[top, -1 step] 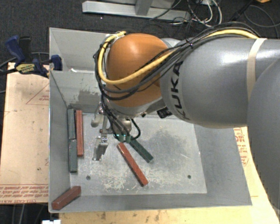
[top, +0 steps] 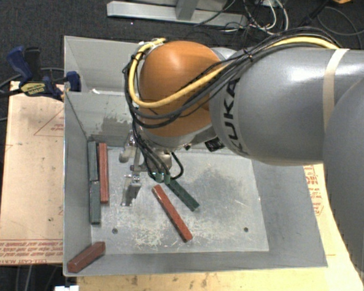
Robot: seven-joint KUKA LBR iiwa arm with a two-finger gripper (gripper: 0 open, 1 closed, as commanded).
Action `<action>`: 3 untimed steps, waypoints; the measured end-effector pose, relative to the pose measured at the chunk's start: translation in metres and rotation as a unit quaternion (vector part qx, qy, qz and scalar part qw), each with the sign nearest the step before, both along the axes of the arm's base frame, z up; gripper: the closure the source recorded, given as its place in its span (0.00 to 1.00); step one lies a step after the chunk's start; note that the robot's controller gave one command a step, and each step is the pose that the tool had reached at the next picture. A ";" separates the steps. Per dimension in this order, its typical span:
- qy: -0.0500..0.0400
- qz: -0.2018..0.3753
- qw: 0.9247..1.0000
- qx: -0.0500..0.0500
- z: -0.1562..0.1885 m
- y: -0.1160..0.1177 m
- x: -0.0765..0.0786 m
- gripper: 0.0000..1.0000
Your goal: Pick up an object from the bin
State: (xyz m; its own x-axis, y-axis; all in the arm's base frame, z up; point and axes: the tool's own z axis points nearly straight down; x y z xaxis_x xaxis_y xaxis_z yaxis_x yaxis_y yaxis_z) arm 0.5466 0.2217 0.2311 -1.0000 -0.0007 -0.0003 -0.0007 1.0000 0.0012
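Observation:
My gripper (top: pixel 130 193) hangs below the orange cover over the bin's left-middle floor, with bare floor under its tip. Just to its right, a dark green bar (top: pixel 183 195) lies slanted, its upper end tucked under the wrist cables. A red-brown bar (top: pixel 173 214) lies beside and parallel to it, a little nearer the front. To the gripper's left, a red bar (top: pixel 103 174) lies lengthwise along the floor.
Two grey-green bars (top: pixel 92 161) (top: pixel 95 205) lie end to end along the left wall beside the red bar. A brown block (top: pixel 86 256) rests on the front-left slope. The arm and its cover hide the bin's back middle.

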 end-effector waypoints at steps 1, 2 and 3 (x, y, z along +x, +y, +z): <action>-0.002 -0.010 1.000 0.001 -0.017 -0.042 0.037 0.00; -0.003 -0.014 1.000 0.000 -0.071 -0.064 0.028 0.00; -0.001 0.034 0.999 0.000 -0.114 -0.075 0.041 0.00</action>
